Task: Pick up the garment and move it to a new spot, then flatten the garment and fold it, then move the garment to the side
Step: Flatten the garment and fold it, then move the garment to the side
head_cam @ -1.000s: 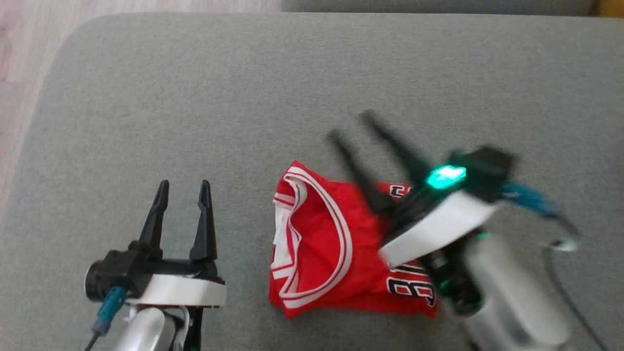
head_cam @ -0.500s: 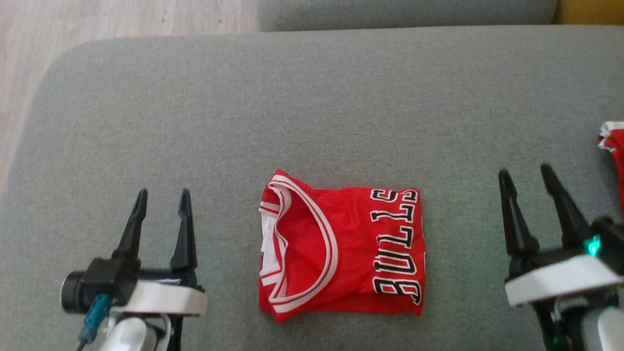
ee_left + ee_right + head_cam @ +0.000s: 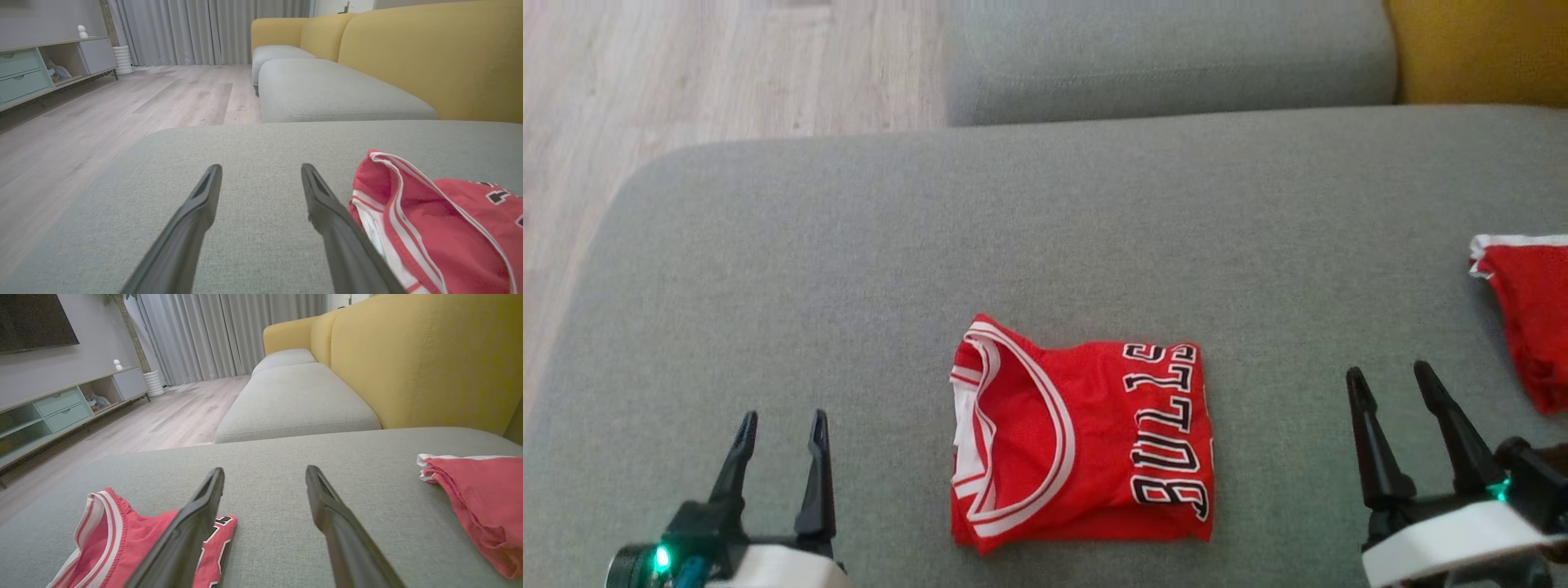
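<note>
Grey sofa cushion (image 3: 1045,229) carries the folded red Bulls jersey (image 3: 1086,441) at centre, between the left gripper (image 3: 783,418) and the right gripper (image 3: 1388,371), about equally near each. Both grippers stand released and empty. The jersey forms a near-square packet, neckline leftward, with no clear long axis. Another red garment (image 3: 1531,318) lies beyond the right gripper.

One word can be read: "BULLS", printed in black capitals outlined in white on the red garment (image 3: 1045,457). In the head view the word is seen turned on its side, set along the garment's right edge. In both wrist views only unreadable fragments of these letters are caught.
</note>
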